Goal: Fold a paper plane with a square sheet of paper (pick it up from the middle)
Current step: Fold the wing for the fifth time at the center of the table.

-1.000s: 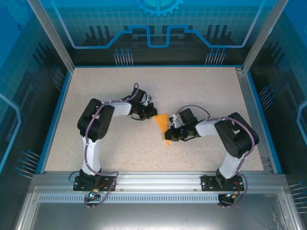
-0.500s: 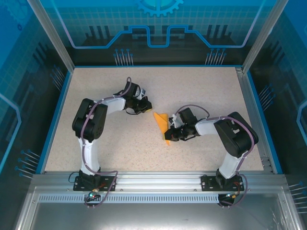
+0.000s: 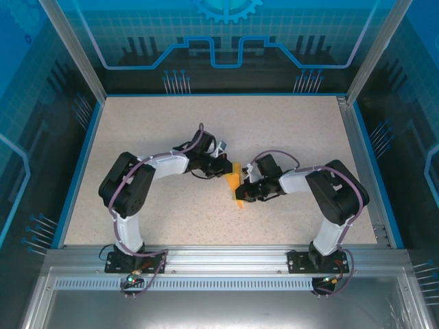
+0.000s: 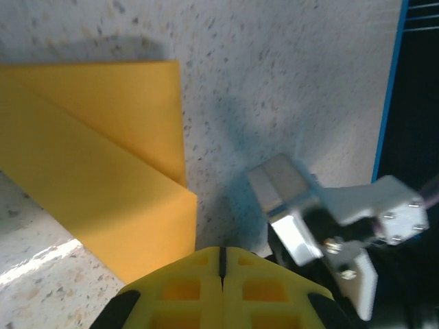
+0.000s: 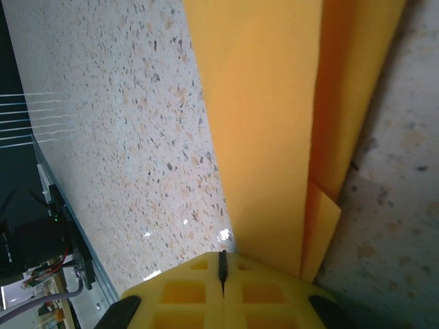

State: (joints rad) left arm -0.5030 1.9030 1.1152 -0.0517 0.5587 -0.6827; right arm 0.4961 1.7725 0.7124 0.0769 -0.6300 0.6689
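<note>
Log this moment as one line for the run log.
paper: partly folded, on table | left gripper: shut, at paper's edge | right gripper: shut, tips at paper

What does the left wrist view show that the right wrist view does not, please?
Left wrist view's own: a diagonal crease across the folded paper, a white and silver mechanical part off to its side, and a blue border strip. Right wrist view's own: the paper's long layers running lengthwise, a small flap poking out at one edge, and dark hardware with cables beyond the speckled table. Shared: the orange-yellow paper on that table, with the left gripper and the right gripper each shut at its near edge.
</note>
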